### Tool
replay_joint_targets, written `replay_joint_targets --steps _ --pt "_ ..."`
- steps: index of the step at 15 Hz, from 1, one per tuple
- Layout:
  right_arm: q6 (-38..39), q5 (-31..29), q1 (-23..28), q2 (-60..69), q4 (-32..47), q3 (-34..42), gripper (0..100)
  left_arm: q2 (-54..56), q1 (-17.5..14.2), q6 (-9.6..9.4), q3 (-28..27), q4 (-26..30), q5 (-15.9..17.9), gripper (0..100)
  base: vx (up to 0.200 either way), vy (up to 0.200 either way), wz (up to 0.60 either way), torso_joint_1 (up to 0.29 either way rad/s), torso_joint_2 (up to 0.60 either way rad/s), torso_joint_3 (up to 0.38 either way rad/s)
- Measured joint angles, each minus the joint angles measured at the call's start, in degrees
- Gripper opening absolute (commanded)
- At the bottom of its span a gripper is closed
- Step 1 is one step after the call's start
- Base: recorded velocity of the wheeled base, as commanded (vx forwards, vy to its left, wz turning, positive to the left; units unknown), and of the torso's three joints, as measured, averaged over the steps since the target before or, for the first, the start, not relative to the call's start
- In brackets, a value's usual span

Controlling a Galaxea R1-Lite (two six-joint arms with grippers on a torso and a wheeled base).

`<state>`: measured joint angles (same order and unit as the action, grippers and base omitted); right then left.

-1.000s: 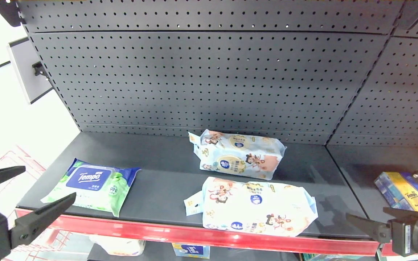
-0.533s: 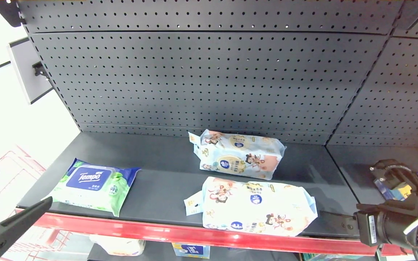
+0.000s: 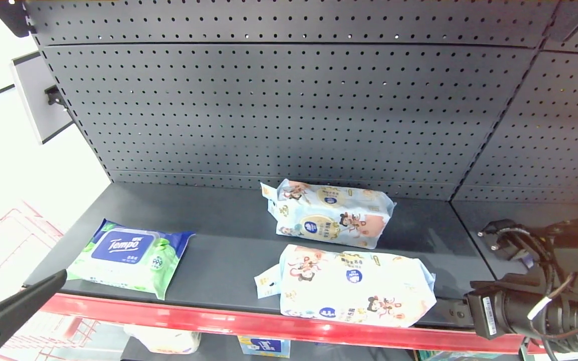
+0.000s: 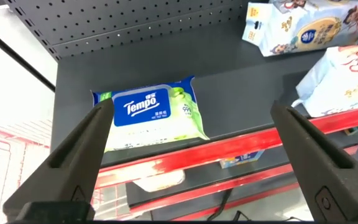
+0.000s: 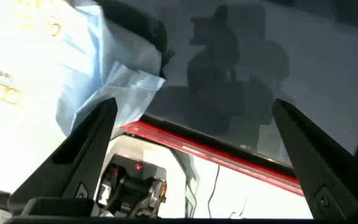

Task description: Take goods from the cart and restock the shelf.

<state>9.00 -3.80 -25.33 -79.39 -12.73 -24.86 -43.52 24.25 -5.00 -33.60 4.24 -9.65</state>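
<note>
Both grippers (image 4: 191, 106) (image 5: 194, 104) spread wide, seemingly empty.

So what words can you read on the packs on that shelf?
Green and blue wipes pack: a big white brand word and a small number on its front, not read off here.
Rear cartoon tissue pack: print in round badges, too small to read.
Front cartoon tissue pack: small print, too small to read.
</note>
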Motion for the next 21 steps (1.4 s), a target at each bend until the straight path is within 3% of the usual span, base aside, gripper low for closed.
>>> replay_joint_targets --steps 11,21 --pt "-0.2 -1.6 -3.6 -5.5 -4.4 -3.0 100 1.1 0.0 0.38 0.3 0.0 0.0 100 0.0 0.0 0.0 0.0 0.0 0.0" --pt "-0.2 -2.6 -3.7 -2.2 -4.4 0.9 100 1.8 0.0 0.43 0.9 0.1 0.0 100 0.0 0.0 0.0 0.0 0.0 0.0"
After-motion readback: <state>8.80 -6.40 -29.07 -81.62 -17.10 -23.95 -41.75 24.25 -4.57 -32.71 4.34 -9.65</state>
